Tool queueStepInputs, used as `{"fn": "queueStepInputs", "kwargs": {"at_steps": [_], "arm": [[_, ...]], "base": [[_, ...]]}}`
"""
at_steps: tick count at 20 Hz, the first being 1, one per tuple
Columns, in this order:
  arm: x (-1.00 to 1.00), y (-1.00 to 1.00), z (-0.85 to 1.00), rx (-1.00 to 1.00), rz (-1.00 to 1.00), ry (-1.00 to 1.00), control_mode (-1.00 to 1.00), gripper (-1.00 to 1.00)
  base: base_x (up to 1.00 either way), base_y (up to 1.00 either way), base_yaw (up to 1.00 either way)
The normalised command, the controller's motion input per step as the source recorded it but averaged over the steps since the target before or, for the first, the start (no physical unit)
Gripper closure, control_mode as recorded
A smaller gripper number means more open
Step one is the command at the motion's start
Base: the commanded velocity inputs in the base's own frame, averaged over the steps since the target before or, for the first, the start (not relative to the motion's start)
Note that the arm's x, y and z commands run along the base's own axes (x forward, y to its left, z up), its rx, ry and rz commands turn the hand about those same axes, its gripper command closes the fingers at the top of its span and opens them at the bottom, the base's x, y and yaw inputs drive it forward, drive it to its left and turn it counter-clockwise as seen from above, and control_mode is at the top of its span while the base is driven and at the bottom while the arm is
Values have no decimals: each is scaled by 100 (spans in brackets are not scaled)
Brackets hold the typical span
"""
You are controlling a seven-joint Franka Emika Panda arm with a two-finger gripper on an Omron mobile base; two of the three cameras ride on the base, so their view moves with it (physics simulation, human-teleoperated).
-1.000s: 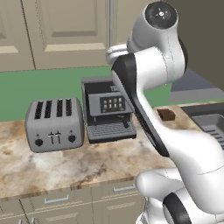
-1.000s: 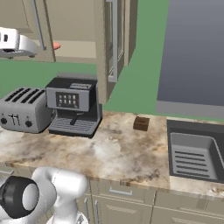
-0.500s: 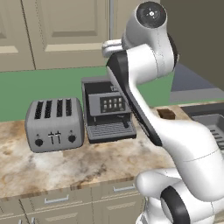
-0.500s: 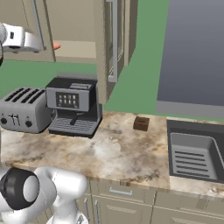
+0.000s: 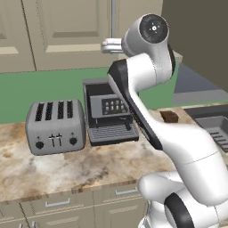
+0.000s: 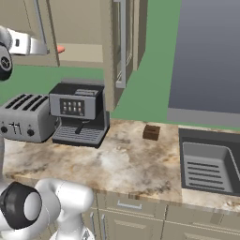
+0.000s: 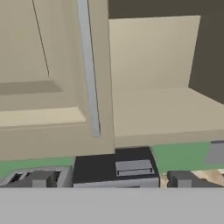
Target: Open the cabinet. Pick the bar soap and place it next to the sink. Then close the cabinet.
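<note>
The cabinet (image 6: 117, 42) is standing open with the soap (image 6: 61, 48) lying on its shelf (image 7: 166, 113), the hand (image 6: 44, 47), fingers apart and gripping nothing, is hovering just beside it, and the sink (image 6: 208, 164) is sitting bare in the surface (image 6: 131, 164).

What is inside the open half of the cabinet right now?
In the hand view, the cabinet shows a bare beige shelf and back wall. In the right base view, a salmon-pink tip, probably the bar soap, peeks out beside the tool; the rest is hidden behind the closed door. The closed door covers the other half.
</note>
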Motion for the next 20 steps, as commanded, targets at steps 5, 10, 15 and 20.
{"fn": "queueStepInputs", "kwargs": {"at_steps": [5,10,15,20], "arm": [[0,0,32,0,0,1,-100,-100],[0,1,32,0,11,17,-100,-100],[0,8,5,0,13,21,-100,-100],[6,4,-27,-1,4,2,-100,-100]], "base": [[0,0,0],[0,0,0],[0,0,0],[0,0,0]]}}
